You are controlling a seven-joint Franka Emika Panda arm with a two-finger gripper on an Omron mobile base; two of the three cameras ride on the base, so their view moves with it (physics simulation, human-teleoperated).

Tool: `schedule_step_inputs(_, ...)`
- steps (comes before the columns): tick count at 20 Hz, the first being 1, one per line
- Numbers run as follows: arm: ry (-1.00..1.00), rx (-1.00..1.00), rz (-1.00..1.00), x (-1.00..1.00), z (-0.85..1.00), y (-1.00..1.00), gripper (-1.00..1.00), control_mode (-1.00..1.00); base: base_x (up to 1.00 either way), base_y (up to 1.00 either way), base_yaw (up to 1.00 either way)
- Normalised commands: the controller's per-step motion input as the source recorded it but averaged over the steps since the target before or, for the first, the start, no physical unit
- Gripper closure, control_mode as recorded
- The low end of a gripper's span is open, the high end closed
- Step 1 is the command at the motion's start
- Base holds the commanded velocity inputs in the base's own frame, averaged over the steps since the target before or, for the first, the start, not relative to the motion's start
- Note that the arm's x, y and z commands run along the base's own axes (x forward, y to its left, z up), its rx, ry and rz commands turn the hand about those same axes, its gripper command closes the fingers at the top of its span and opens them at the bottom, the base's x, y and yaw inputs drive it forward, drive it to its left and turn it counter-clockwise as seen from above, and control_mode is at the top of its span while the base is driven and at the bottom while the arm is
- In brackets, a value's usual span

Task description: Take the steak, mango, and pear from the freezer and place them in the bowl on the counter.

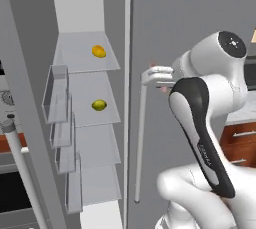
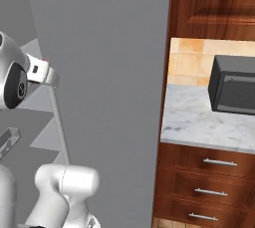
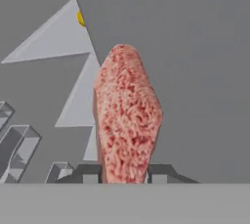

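We have the steak (image 3: pixel 128 115) in hand: the hand view shows the pinkish slab standing up between the two dark fingertips of the pincer (image 3: pixel 124 173), which is closed down narrowly on the meat's lower end. In the left base view the pincer sits just in front of the closed grey door, close to the top of the long rod handle (image 1: pixel 141 138), with a sliver of pink showing there; it is outside the open freezer (image 1: pixel 30 98) compartment, to its right.

So we judge the first of three pickups as made but not delivered. The mango (image 1: pixel 99 51) lies on an upper translucent shelf (image 1: pixel 75 60) of the freezer, and the pear (image 1: pixel 99 105) on the shelf just below it; both are untouched and well apart from the pincer.

To the right, in the right base view, the marble desk (image 2: pixel 199 122) runs over brown wooden drawers (image 2: pixel 209 182), with a dark microwave (image 2: pixel 234 85) standing on it toward the far wall. We cannot see the bowl in any of these views, so we cannot say where on the desk it waits.

What is left, as we read it: carry the steak right to the bowl and release it, then return twice for the mango and the pear.
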Motion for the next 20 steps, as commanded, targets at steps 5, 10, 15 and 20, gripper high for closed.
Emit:
schedule_step_inputs(5,0.0,-0.11,0.0,-0.64,-0.06,-0.66,1.0,-1.0,0.0,0.0,0.0)
schedule_step_inputs(10,-0.02,-0.01,0.03,-0.77,0.0,-0.55,1.0,-1.0,0.0,0.0,0.0)
schedule_step_inputs(15,-0.15,-0.02,0.01,-0.2,-0.16,-0.07,1.0,-1.0,0.0,0.0,0.0)
schedule_step_inputs(20,-0.06,0.0,0.0,-0.33,-0.09,-0.06,1.0,1.0,-0.2,-0.13,-0.01)
